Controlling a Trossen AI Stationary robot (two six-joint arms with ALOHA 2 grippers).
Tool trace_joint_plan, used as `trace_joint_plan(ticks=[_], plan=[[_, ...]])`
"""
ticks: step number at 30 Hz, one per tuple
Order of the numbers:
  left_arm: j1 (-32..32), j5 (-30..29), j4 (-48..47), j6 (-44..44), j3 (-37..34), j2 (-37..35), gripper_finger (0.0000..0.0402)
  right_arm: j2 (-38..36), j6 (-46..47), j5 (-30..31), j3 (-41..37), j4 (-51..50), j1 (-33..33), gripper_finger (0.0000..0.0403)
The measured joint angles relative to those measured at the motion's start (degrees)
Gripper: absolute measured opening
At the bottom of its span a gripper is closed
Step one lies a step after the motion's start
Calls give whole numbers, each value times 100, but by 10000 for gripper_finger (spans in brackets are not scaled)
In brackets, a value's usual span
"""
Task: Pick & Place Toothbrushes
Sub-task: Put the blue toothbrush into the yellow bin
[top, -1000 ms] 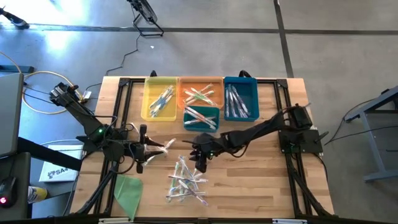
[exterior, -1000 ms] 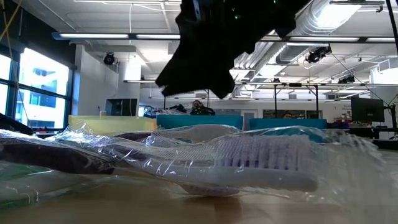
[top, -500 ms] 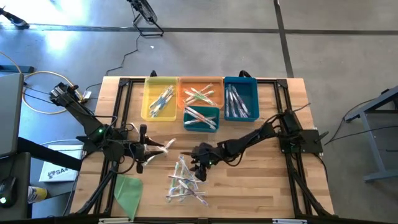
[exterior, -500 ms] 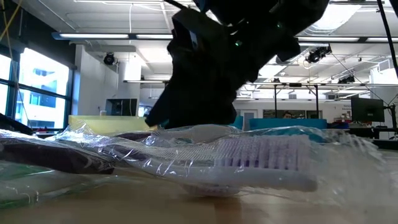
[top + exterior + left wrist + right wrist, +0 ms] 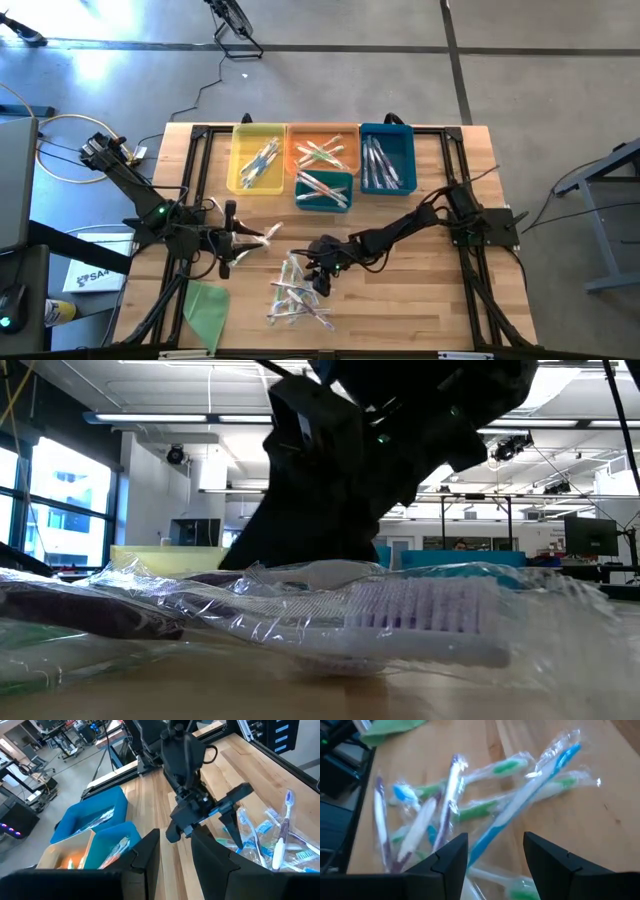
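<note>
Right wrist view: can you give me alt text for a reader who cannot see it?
The right claw, its two dark fingers apart, hangs over a loose pile of clear-wrapped toothbrushes on the wooden table; a blue-handled one lies in line with the gap. A green sheet shows at the far edge.

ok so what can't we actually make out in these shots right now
- Right end effector tip contact with the toothbrush pile: high view too small; low view blocked by the dark arm.
- Bins: contents too small to count.
</note>
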Motion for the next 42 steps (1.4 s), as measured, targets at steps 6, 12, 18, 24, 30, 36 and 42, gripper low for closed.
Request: trace_joint_plan(ticks=[6, 12, 18, 24, 30, 36, 42], plan=[[0, 111, -4, -151, 0, 0, 106, 4, -78, 35, -3, -20, -3, 184], [0, 114, -4, -158, 0, 0, 106, 63, -126, 61, -1, 108, -17, 164], [0, 114, -10, -265, 0, 0, 106, 319, 39, -27, 8, 354, -15, 129], [0, 114, -1, -289, 0, 1, 106, 356, 1, -101, 8, 528, -14, 87], [0, 112, -2, -287, 0, 2, 106, 360, -23, -114, 6, 595, -15, 20], [0, 111, 2, -284, 0, 2, 106, 289, -258, -95, -5, 621, -26, 15], [0, 109, 13, -274, 0, 2, 106, -161, -756, 41, -7, 502, -90, 10]])
